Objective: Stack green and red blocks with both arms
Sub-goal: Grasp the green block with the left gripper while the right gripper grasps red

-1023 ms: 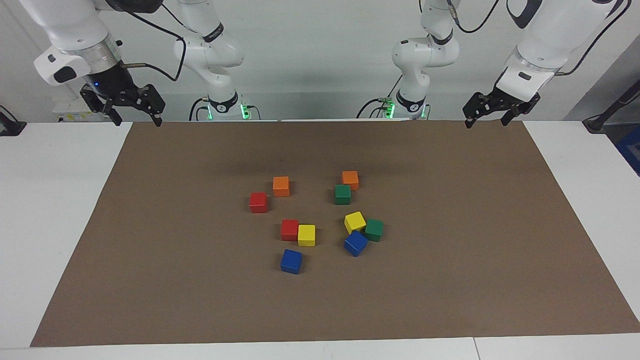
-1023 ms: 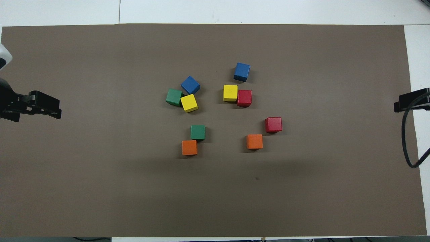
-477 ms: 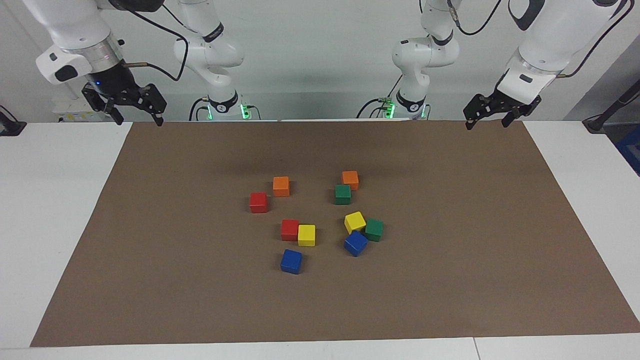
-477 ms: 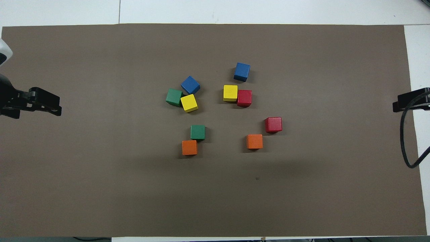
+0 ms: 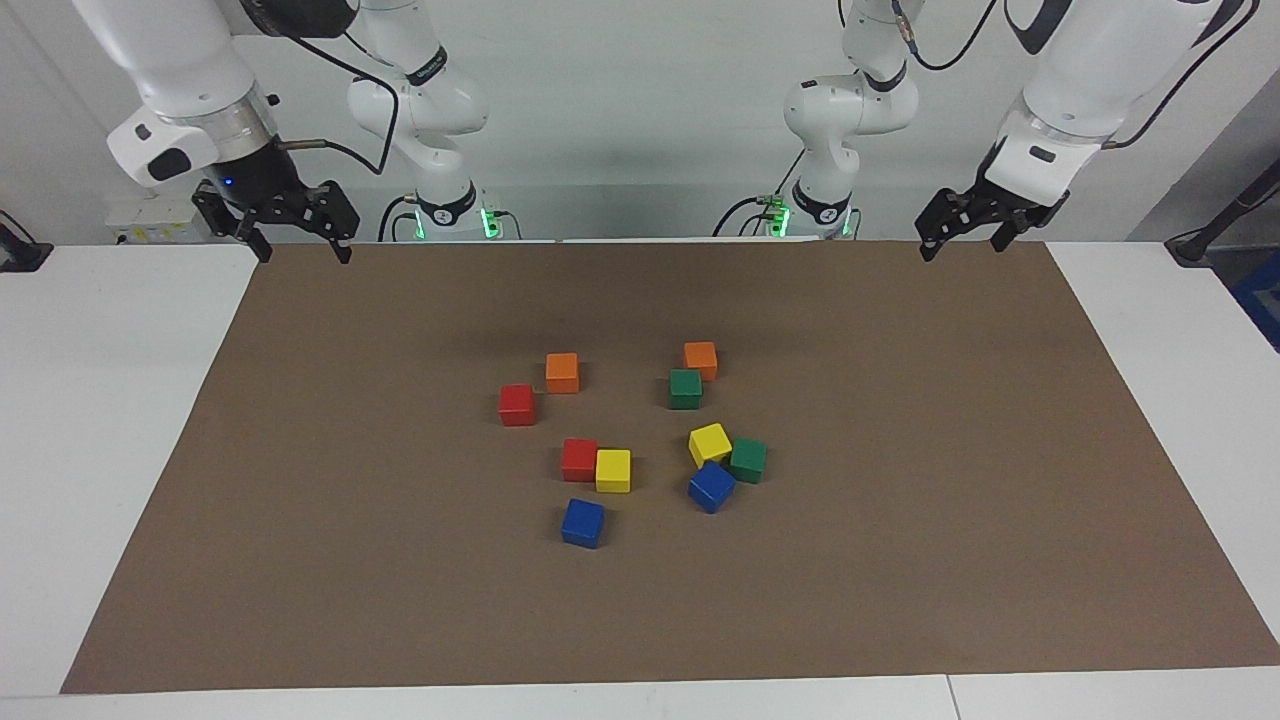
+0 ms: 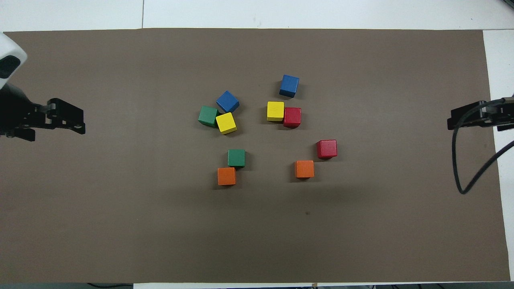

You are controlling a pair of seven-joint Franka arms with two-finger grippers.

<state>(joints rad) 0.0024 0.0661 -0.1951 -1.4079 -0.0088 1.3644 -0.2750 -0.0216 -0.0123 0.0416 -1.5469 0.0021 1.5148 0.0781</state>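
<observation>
Two green blocks and two red blocks lie on the brown mat (image 5: 900, 560). One green block (image 5: 685, 388) sits beside an orange cube; the other green block (image 5: 748, 459) touches a yellow cube. One red block (image 5: 517, 404) stands alone, and the other red block (image 5: 579, 459) touches a yellow cube. My right gripper (image 5: 302, 252) hangs open and holds nothing, over the mat's side at the right arm's end. My left gripper (image 5: 958, 248) hangs open and holds nothing, over the side at the left arm's end. Both are well away from the blocks.
Two orange cubes (image 5: 562, 372) (image 5: 700, 359), two yellow cubes (image 5: 613, 470) (image 5: 709, 444) and two blue cubes (image 5: 582, 522) (image 5: 711, 486) sit among the task blocks. White table (image 5: 110, 420) borders the mat. A black cable (image 6: 461, 168) loops under the right arm.
Both grippers have shifted inward from the table's ends toward the mat's middle. They stay open, and no block has moved.
</observation>
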